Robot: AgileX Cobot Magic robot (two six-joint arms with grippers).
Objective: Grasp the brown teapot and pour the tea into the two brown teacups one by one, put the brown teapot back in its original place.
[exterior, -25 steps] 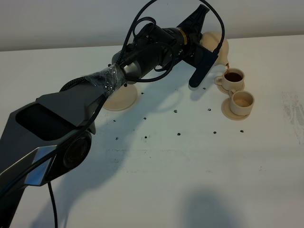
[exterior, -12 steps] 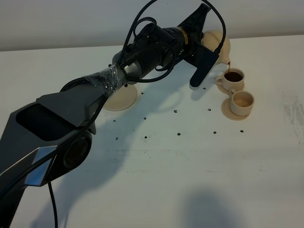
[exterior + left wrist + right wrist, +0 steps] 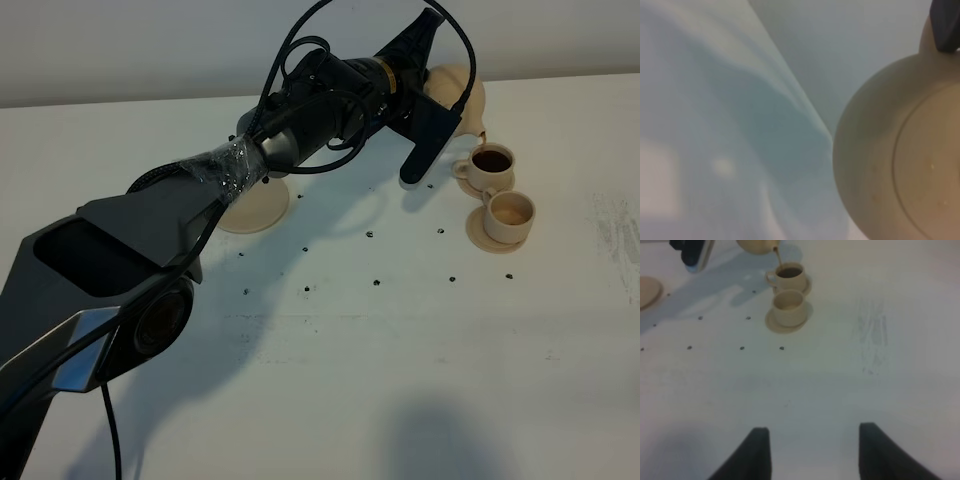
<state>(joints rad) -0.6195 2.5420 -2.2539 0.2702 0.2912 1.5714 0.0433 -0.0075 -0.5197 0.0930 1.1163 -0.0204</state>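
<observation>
Teapot [image 3: 462, 92] is hanging in left fingers [image 3: 428, 135], spout over far teacup [image 3: 491, 163]; near teacup [image 3: 510, 213] is sitting just before it; wide saucer [image 3: 255, 207] is lying on desk [image 3: 400, 380], well left of fingers.

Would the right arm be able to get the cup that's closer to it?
Probably yes: the open right gripper faces the nearer teacup across bare table; the teapot hangs by the farther cup.

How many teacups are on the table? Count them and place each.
2. The far teacup, dark with tea, sits under the spout of the brown teapot; the near teacup stands right in front of it, toward the camera. None looks hidden.
</observation>
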